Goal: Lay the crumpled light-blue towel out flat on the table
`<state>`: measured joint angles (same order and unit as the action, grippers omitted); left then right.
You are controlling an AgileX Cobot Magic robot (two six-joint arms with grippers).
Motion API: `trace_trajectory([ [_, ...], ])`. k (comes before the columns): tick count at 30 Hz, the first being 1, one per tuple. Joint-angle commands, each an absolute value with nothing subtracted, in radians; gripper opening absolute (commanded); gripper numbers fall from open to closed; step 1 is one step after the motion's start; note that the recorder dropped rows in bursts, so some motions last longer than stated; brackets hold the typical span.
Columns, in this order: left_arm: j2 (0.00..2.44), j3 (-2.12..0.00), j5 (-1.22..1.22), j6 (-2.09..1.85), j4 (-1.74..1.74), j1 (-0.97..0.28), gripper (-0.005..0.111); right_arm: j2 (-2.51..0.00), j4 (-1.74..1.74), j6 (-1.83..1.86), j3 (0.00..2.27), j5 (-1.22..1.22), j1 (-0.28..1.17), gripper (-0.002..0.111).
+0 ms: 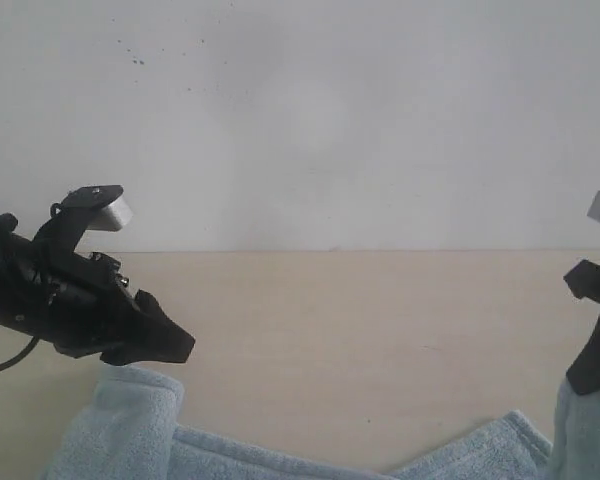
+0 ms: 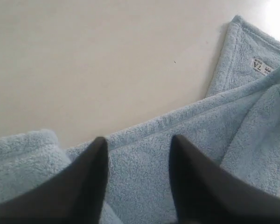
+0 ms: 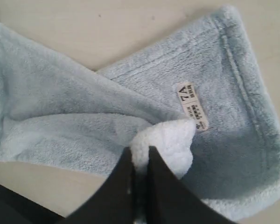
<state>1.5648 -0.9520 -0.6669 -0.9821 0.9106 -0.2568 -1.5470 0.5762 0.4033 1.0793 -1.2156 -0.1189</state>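
Your right gripper (image 3: 140, 157) is pinched tight on a thick fold of the towel (image 1: 280, 462), just beside the white tag (image 3: 192, 105). In the exterior view that corner hangs lifted off the table (image 1: 360, 320) at about 4 o'clock, while the rest of the cloth lies bunched along the near edge from 7 to 5 o'clock. Your left gripper (image 2: 139, 143) sits at 8 o'clock, jaws standing apart with nothing between them, poised just over a raised hump of terry.

The step in hand, as I read it, is taking a second grip so the two arms can draw the cloth out. Bring the left down on the hem (image 2: 177, 114) rather than the middle of the hump — a grip on the edge pulls a clean line, while a grip on the bulk only drags a lump. Then part the arms toward 9 and 3 o'clock, low over the table, so the pile opens instead of swinging. Pull slowly: the right pinch holds a doubled wad, and fluffy cloth may slip under a sharp tug. Much of the towel runs out of view at 6 o'clock — you cannot tell how much is folded under.
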Motion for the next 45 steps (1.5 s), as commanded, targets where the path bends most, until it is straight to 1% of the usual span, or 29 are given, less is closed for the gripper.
trace_trajectory([
  [1,1.547,-0.957,-0.649,-0.995,0.864,-0.261,0.009,-1.426,0.494,0.402,0.993,-1.221,0.055,0.000],
  [2,1.547,-0.957,-0.625,-0.995,0.820,-0.261,0.004,-1.382,0.372,0.387,0.934,-1.221,0.137,0.000],
  [4,1.547,-0.957,-0.605,-0.995,0.777,-0.261,0.004,-1.337,0.219,0.308,0.851,-1.221,0.209,0.000],
  [7,1.555,-0.953,-0.577,-0.997,0.756,-0.261,0.004,-1.290,-0.013,0.141,0.749,-1.221,0.267,0.000],
  [9,1.571,-0.953,-0.573,-1.039,0.743,-0.261,0.004,-1.271,-0.116,0.048,0.709,-1.221,0.280,0.000],
  [11,1.599,-0.953,-0.575,-1.095,0.743,-0.261,0.009,-1.255,-0.191,-0.044,0.695,-1.221,0.280,0.000],
  [14,1.660,-0.956,-0.578,-1.170,0.775,-0.267,0.029,-1.252,-0.195,-0.062,0.697,-1.221,0.280,0.000],
  [17,1.726,-0.976,-0.572,-1.213,0.822,-0.269,0.058,-1.252,-0.182,-0.062,0.697,-1.221,0.280,0.000],
  [18,1.745,-0.991,-0.570,-1.208,0.822,-0.269,0.064,-1.252,-0.182,-0.062,0.697,-1.221,0.280,0.000],
  [19,1.763,-1.005,-0.572,-1.200,0.822,-0.269,0.067,-1.252,-0.182,-0.062,0.697,-1.221,0.280,0.000],
  [25,1.879,-1.132,-0.675,-1.226,0.811,-0.269,0.068,-1.252,-0.182,-0.066,0.697,-1.157,0.280,0.000],
  [29,1.981,-1.193,-0.675,-1.222,0.663,-0.269,0.068,-1.252,-0.182,-0.069,0.697,-1.147,0.280,0.000],
  [32,2.036,-1.217,-0.677,-1.203,0.614,-0.269,0.068,-1.252,-0.174,-0.069,0.697,-1.151,0.280,0.000],
  [34,2.054,-1.222,-0.677,-1.193,0.602,-0.269,0.067,-1.252,-0.167,-0.069,0.697,-1.151,0.280,0.000],
  [35,2.054,-1.222,-0.677,-1.193,0.592,-0.269,0.064,-1.252,-0.167,-0.069,0.697,-1.146,0.280,0.000],
  [37,2.049,-1.222,-0.677,-1.162,0.540,-0.269,0.054,-1.252,-0.162,-0.069,0.697,-1.131,0.280,0.000],
  [39,2.029,-1.222,-0.677,-1.100,0.471,-0.269,0.035,-1.252,-0.155,-0.069,0.697,-1.120,0.280,0.000],
  [42,1.981,-1.222,-0.681,-0.992,0.383,-0.269,0.004,-1.252,-0.144,-0.069,0.697,-1.097,0.280,0.000],
  [45,1.915,-1.222,-0.688,-0.910,0.360,-0.269,0.004,-1.252,-0.139,-0.069,0.697,-1.088,0.280,0.000],
])
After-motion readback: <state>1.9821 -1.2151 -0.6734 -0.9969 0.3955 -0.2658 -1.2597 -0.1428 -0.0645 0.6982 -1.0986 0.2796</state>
